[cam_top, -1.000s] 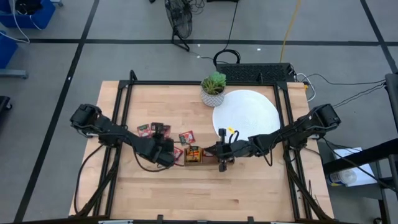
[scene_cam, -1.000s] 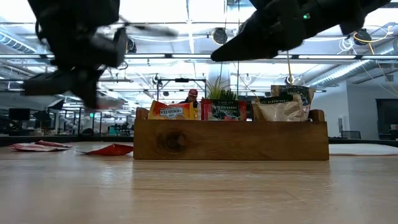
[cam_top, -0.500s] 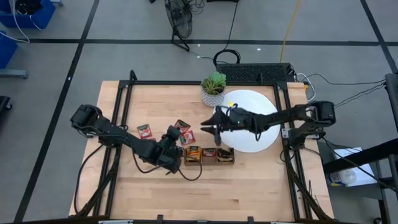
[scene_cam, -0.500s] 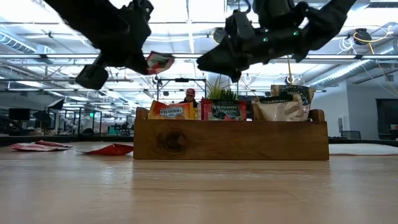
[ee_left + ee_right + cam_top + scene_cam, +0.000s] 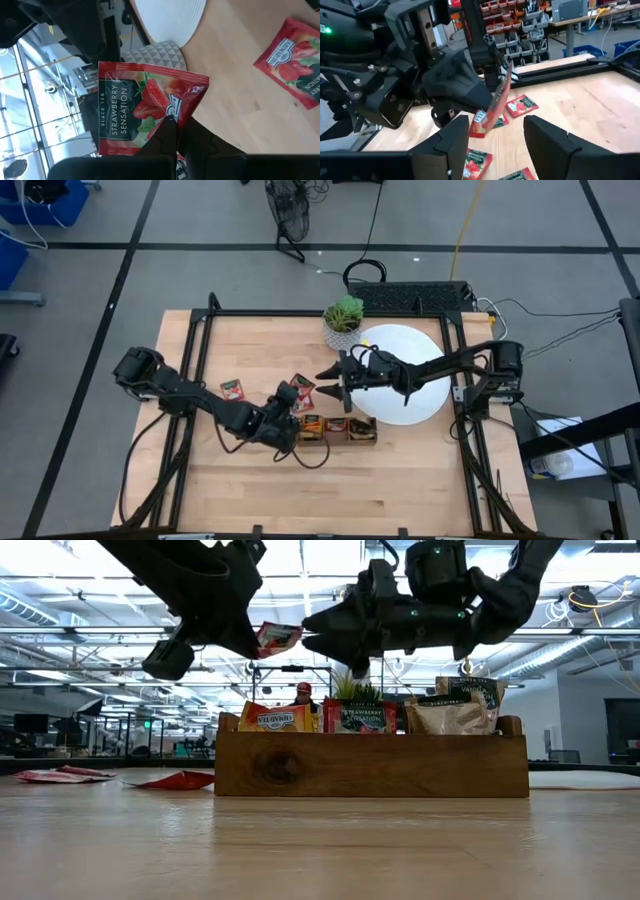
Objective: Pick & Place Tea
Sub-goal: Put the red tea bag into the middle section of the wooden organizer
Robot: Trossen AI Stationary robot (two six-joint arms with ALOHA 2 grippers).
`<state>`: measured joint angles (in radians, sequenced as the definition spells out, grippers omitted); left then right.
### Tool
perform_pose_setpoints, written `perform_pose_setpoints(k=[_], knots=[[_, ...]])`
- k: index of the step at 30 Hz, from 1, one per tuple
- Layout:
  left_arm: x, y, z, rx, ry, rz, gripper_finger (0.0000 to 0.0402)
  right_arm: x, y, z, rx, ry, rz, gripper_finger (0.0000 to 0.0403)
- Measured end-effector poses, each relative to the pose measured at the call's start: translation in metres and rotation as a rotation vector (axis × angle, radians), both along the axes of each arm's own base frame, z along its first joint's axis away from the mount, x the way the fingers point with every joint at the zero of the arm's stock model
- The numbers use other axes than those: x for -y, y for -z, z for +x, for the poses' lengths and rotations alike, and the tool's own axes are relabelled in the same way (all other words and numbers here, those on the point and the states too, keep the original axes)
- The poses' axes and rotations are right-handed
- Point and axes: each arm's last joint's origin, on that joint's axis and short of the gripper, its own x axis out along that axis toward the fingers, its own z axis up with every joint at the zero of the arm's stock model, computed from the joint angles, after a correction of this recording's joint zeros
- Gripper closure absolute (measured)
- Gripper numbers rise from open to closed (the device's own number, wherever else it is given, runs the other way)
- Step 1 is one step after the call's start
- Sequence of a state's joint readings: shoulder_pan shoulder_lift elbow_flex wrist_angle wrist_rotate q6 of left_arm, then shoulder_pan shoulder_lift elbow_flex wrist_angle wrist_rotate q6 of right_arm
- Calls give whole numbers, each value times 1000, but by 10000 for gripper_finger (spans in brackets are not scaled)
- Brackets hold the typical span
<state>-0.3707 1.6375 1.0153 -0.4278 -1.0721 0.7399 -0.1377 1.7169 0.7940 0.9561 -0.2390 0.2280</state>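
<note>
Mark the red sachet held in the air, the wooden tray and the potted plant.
red sachet point(image 5: 145, 107), left wrist view, printed face.
wooden tray point(image 5: 370, 765), low view, front wall.
potted plant point(image 5: 344, 313), high view, leaves.

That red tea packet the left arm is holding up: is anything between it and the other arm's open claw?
Nothing visible. The left gripper holds the red strawberry sachet in the air, and the right gripper faces it, open, with only clear air between them.

wood table point(image 5: 400, 470) | on it: wooden tray point(image 5: 337, 429), white disc point(image 5: 425, 350), potted plant point(image 5: 343, 323), loose red sachets point(image 5: 233, 389)
</note>
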Motion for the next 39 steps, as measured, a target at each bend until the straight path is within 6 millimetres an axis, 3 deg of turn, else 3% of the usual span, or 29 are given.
perform_pose_setpoints(k=[12,20,23,26,29,35,39], knots=[[-6,-3,10,20,41,-60,389,2,9,23,-15,-4,11,236],[-9,-1,7,19,9,-79,389,2,5,22,2,-3,15,243],[-9,-1,8,24,12,-79,389,2,7,22,-13,-2,11,285],[-9,-1,9,26,17,-88,389,2,12,23,-23,-1,-24,370],[-8,-1,9,45,13,-114,384,-2,16,25,-32,40,-64,396],[-6,-1,10,256,-95,-422,337,-15,-2,19,-48,106,-220,402],[-9,-2,3,211,-122,-628,303,-30,-31,7,-40,162,-328,402]])
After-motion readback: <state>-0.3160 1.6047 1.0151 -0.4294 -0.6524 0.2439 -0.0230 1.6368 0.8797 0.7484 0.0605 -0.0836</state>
